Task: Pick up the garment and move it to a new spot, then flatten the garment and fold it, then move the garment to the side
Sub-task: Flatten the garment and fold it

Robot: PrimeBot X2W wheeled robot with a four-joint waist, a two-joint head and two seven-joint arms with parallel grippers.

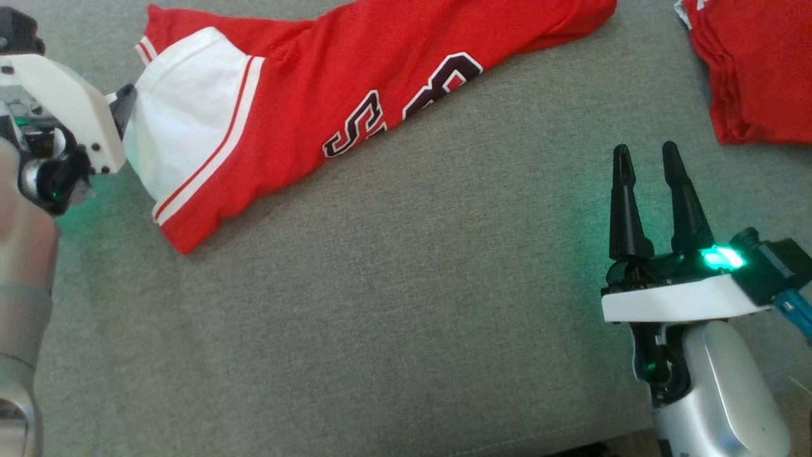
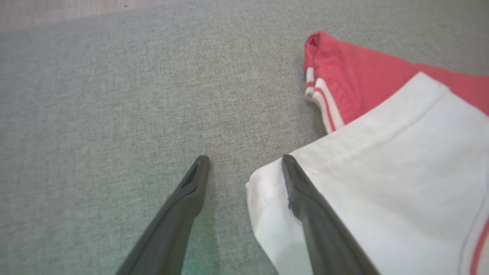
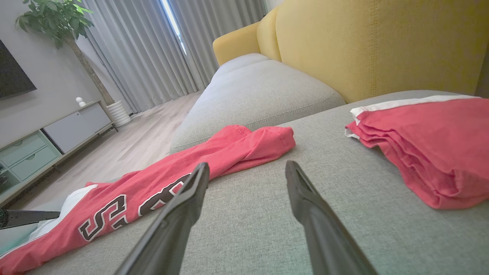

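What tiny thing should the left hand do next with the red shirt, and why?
Probably shut the left gripper on the white corner of the red shirt: its jaws are open, one finger over that corner, the other over the cushion.

I am reading one marking only: dark block lettering (image 1: pixel 353 127) with a white outline, standing on the red body of the garment (image 1: pixel 285 82). In the head view and the right wrist view I am making out a capital "S" as the first character. The characters after it are running into a fold of the cloth and are showing as rounded loops, possibly an "8", which I am not confirming.
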